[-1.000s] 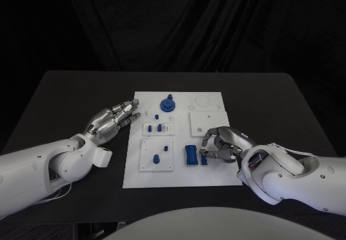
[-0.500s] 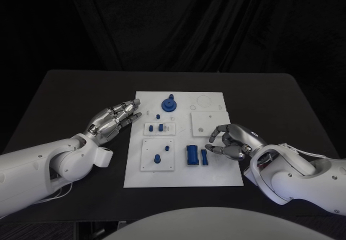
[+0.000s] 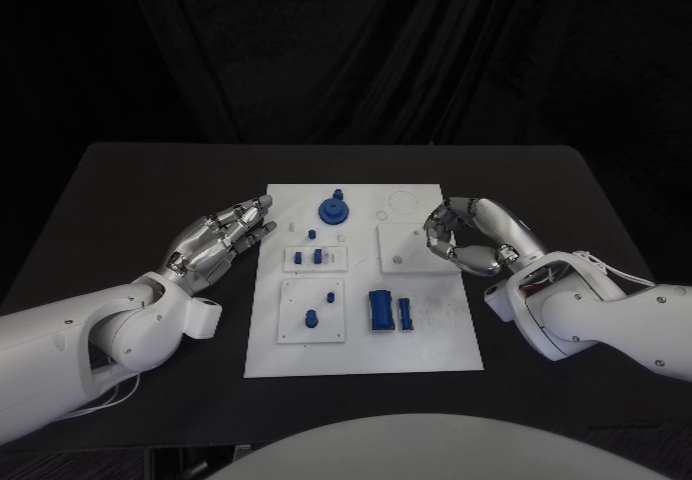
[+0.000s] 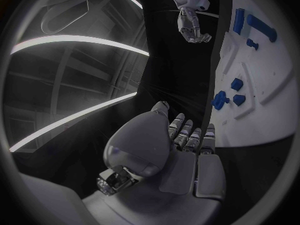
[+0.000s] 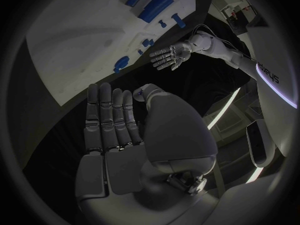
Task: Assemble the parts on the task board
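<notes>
— Task board (image 3: pixel 433 345): where, and what's on it?
— Mid-table, white; blue parts (image 3: pixel 382 309) lie on it.
— My hands?
— Left hand (image 3: pixel 221 243) beside its left edge, fingers spread, empty. Right hand (image 3: pixel 476 236) over its right edge, fingers apart, empty.

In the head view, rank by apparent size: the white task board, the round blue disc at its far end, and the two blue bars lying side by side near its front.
1. task board
2. round blue disc
3. wider blue bar
4. thinner blue bar
The disc and wider bar look close; that order is unsure.
</notes>
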{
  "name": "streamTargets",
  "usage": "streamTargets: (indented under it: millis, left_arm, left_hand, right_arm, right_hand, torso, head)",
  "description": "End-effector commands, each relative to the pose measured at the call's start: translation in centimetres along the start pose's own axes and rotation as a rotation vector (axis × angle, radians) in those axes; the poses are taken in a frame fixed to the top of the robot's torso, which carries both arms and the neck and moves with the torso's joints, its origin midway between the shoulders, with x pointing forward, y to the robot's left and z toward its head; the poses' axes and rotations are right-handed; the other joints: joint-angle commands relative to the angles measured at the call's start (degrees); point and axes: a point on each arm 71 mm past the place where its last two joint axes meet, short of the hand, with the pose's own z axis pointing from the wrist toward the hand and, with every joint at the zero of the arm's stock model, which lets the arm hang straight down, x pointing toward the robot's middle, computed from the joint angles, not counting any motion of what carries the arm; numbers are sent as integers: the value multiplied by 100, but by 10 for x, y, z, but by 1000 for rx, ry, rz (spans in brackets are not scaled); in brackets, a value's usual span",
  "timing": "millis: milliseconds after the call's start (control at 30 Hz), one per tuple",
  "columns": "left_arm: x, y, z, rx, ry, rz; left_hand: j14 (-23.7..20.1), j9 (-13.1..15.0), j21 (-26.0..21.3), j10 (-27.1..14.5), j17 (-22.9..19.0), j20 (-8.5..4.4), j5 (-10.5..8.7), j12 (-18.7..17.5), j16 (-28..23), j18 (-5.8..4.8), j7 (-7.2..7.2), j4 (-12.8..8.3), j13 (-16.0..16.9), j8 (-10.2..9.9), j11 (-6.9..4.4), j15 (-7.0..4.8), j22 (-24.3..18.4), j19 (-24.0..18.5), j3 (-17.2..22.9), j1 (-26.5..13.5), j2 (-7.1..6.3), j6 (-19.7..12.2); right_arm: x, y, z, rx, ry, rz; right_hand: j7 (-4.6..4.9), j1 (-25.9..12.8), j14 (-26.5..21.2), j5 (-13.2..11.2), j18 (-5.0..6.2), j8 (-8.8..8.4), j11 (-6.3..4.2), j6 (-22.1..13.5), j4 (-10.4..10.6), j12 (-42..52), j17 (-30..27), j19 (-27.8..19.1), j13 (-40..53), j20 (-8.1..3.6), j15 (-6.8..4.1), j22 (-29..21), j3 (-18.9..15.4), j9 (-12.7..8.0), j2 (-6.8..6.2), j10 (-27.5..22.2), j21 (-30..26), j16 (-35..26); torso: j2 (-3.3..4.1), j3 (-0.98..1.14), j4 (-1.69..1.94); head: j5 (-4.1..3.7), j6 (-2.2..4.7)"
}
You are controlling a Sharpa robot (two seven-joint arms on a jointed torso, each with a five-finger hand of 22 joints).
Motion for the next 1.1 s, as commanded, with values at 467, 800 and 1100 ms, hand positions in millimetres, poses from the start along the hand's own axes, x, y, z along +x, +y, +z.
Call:
streamTargets:
  millis: [467,800,1100]
  left_arm:
    - [2,-9,4,165,0,114]
    - [0,0,8,34,-23,98]
    - [6,-5,24,39,-151,144]
  left_hand:
    - [-30,10,-71,-20,-21,-213,81,17,-21,-24,49,146,3,37,-207,-202,-100,-83,-64,49,-122,113]
    - [-30,-239,-234,-626,-21,-584,-1094,-435,-21,-226,-309,-438,-198,-354,-507,-844,-374,-247,240,-3297,-687,-617]
    - [-30,-239,-234,-626,-21,-750,-1675,-666,-21,-754,-839,-748,-198,-354,-952,-844,-374,-247,795,-4937,-957,-1032]
  right_arm:
    - [0,-21,-2,-116,-81,191]
    - [2,-25,2,-86,-74,182]
    - [9,-21,28,-8,-105,317]
  right_hand:
    - [-567,142,-3418,-1651,-452,-1483,-90,-1394,99,-1688,-2079,-3668,-2685,566,58,-5100,-2278,-1325,-715,-3012,-1559,-3337]
    - [-970,-2728,-4038,-3425,-795,-2601,-406,-2172,-559,-2422,-2279,-4144,-3326,-80,-264,-5506,-2045,-1614,-310,-3363,-1665,-3653]
    - [-970,-4213,-4038,-4234,-795,-3168,-973,-2560,-882,-2840,-2279,-4144,-3620,-392,-436,-6075,-1846,-2022,-7,-3858,-1665,-4177]
  torso:
    - [-323,47,-162]
    - [-329,64,-166]
    - [-553,156,-269]
  head:
    - [392,0]
    - [398,58]
    - [452,549]
